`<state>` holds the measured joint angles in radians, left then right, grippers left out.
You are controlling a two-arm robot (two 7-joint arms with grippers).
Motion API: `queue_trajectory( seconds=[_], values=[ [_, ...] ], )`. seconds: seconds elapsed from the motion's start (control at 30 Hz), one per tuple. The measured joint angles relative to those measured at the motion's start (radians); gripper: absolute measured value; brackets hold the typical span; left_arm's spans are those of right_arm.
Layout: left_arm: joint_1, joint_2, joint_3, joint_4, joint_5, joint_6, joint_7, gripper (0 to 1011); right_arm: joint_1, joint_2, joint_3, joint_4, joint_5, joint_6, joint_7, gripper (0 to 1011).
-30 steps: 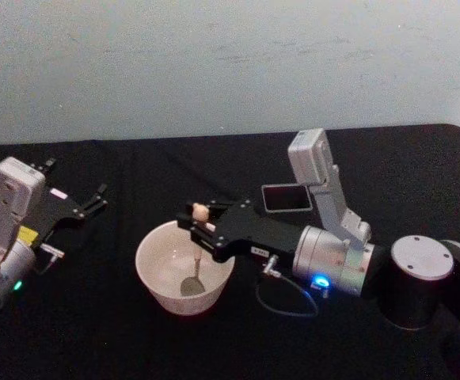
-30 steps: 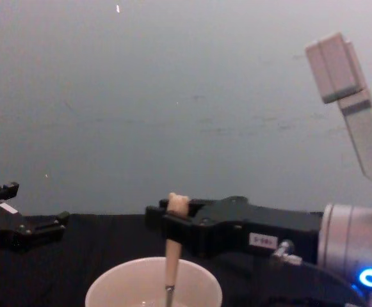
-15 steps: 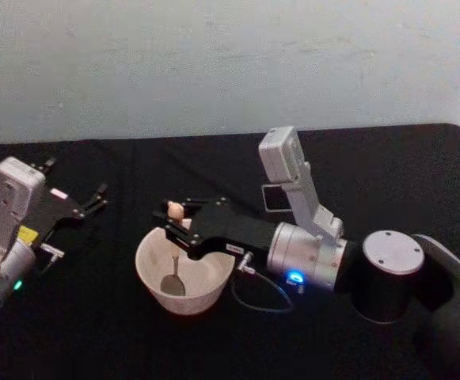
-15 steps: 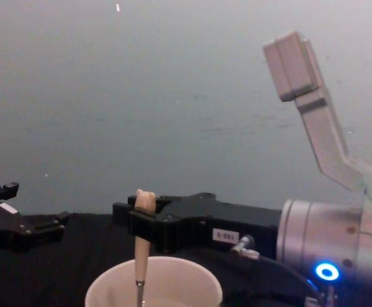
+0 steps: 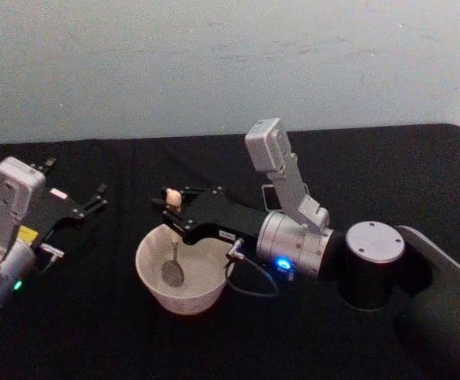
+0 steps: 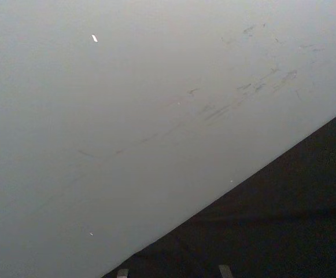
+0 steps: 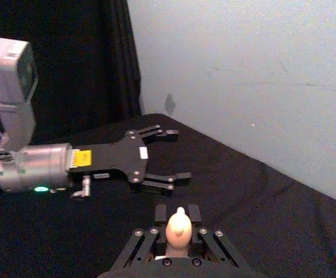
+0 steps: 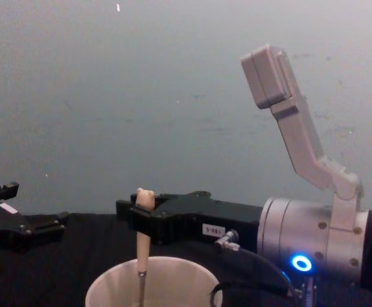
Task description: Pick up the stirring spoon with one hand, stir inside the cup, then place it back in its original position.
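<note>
Right gripper (image 5: 171, 209) — clamped on the stirring spoon (image 5: 173, 252) just under its bear knob, bowl low inside the cup (image 5: 184, 302), left of centre. Left gripper (image 5: 96, 201): parked at left, claw spread. Risk — stem catching the near-left rim and tipping the cup.

**Cup hemmed in on its right, open on its left and near side**

The right gripper (image 5: 169, 207) and its arm lie over the cup's (image 5: 184, 302) far rim and right side. The gripper is clamped on the stirring spoon (image 5: 172, 255), which stands in the cup's left half. A thin cable (image 5: 255, 286) loops just beside the cup's right wall. Left of the cup, bare black table (image 5: 103, 317) runs to the left gripper (image 5: 77, 186), whose fingers are spread, well apart from the cup. The cup's near side is open cloth.
</note>
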<state>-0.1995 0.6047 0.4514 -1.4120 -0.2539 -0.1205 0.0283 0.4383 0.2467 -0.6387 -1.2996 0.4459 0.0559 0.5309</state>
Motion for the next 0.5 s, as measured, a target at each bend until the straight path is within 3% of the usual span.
queue_trajectory(
  seconds=[0.3,0.5],
  values=[
    [0.0,0.0,0.0,0.0,0.0,0.0,0.0,1001,0.008,-0.005,0.027,0.023,-0.007,-0.004,-0.009,215],
    [0.0,0.0,0.0,0.0,0.0,0.0,0.0,1001,-0.009,0.019,0.05,-0.009,-0.003,0.003,-0.009,215]
  ],
)
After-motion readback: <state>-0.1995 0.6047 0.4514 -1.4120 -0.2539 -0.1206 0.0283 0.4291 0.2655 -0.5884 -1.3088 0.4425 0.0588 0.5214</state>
